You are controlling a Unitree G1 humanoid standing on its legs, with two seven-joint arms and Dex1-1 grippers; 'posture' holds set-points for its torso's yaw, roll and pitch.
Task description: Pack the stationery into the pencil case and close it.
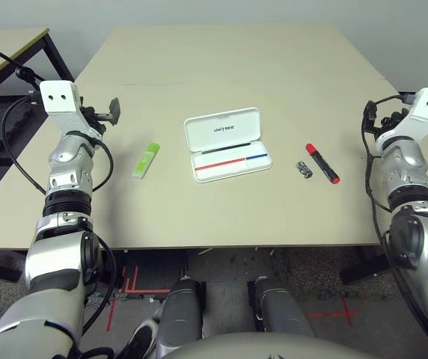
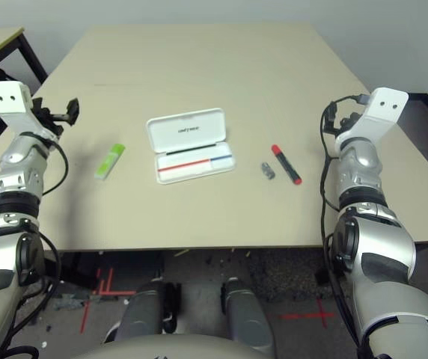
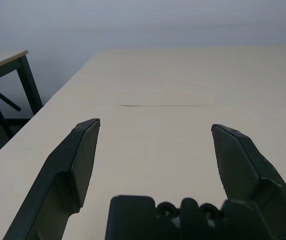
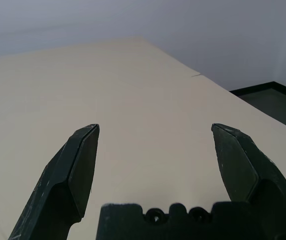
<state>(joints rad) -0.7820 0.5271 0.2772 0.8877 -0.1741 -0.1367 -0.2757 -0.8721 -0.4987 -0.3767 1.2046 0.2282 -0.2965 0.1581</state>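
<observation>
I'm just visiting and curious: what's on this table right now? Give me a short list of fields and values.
Table: beige tabletop
Case: flat white plastic pencil case, lid open, red and blue stripe inside, at the table's middle
Highlighter: short lime-green highlighter, lying to the robot's left of the case
Marker: black marker with red cap, to the right of the case
Clip: small black-and-silver metal clip, beside the marker, apart from it
Left gripper: open, holding nothing
Right gripper: open, holding nothing

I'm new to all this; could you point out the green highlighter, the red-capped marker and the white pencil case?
lime-green highlighter (image 1: 146, 160), left eye view, mid-barrel.
black marker with a red cap (image 1: 323, 164), left eye view, black barrel.
pencil case (image 1: 221, 128), left eye view, open lid.
</observation>
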